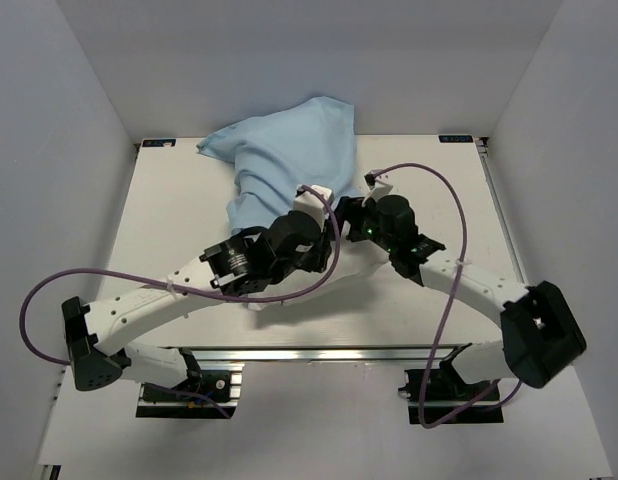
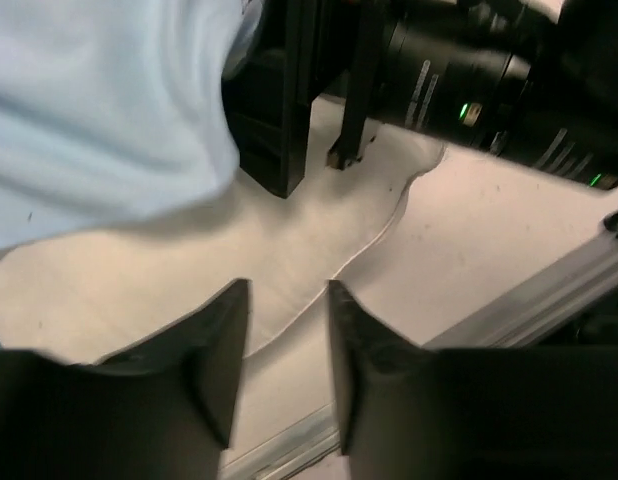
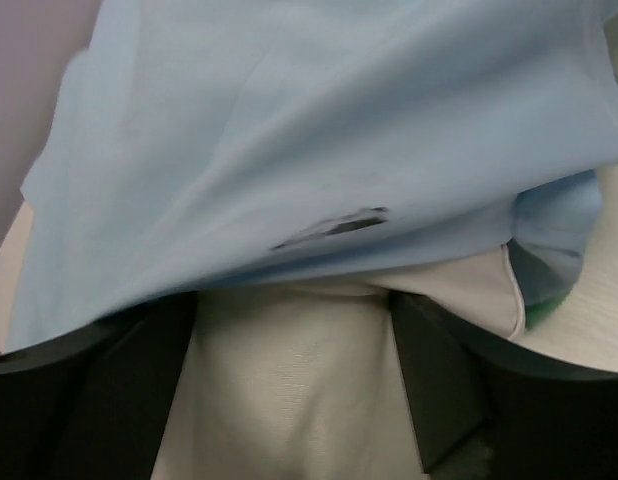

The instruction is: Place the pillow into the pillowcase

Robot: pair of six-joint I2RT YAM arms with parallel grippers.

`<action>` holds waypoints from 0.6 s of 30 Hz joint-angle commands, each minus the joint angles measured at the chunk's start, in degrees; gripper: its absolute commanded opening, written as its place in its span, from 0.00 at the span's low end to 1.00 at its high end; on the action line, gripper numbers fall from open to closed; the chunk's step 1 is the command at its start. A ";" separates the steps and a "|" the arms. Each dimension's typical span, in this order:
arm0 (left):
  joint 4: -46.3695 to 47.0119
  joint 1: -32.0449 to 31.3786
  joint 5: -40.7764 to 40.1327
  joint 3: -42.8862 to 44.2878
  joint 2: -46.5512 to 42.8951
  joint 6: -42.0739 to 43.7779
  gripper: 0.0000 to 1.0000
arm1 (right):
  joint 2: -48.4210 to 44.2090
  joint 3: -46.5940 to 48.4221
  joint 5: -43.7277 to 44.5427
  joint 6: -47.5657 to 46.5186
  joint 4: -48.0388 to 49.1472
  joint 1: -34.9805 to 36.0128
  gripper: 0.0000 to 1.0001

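1. Table (image 1: 469,200): white work surface. Both arms reach in from the near edge and meet at its centre.

2. Pillowcase (image 1: 289,150): heaped at the far centre of the table, plain light-blue face up. The right wrist view shows a sliver of green at 1 corner. Its near hem drapes over the pillow, which suggests the mouth faces the arms so the pillow can be fed in from their side.

3. Pillow (image 3: 289,380): white, lying flat on the table. Its far part is under the blue cloth. Its near end is bare, and the seamed edge rests on the tabletop. Judgement: insertion is partial, with a fair portion outside.

4. Right gripper (image 3: 292,300): jaws spread wide over the pillow at the hem, with white fabric spanning the gap. No pinch is evident, so it appears to have let go.

5. Left gripper (image 2: 287,290): 2 fingers part-way apart above the bare pillow, with nothing between them. It sits just beside the right gripper, probably to re-grip.
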 commanded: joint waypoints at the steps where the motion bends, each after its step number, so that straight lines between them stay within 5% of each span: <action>1: -2.61 -1.17 -0.86 -0.88 -3.35 -2.71 0.51 | -5.12 3.70 -4.73 -1.17 -19.89 -0.76 0.86; 3: -3.93 -1.17 -1.39 -0.89 -3.52 -2.89 0.61 | -8.10 3.88 -3.86 -1.52 -29.05 -0.85 0.89; 4: -5.42 -1.17 -1.39 -0.71 -3.70 -2.89 0.87 | -9.16 3.44 -3.50 -1.69 -31.07 -0.94 0.89; 5: -6.48 -1.17 -2.44 -0.53 -3.87 -3.76 0.98 | -10.38 3.00 -3.15 -2.30 -32.83 -0.94 0.89; 13: -18.25 3.73 -13.17 -8.95 -11.51 -22.04 0.98 | -25.86 3.33 -4.81 -16.09 -41.00 -0.94 0.89; 18: -17.47 22.26 -7.23 -23.98 -23.90 -29.17 0.98 | -25.43 9.23 -8.25 -19.71 -43.83 5.11 0.89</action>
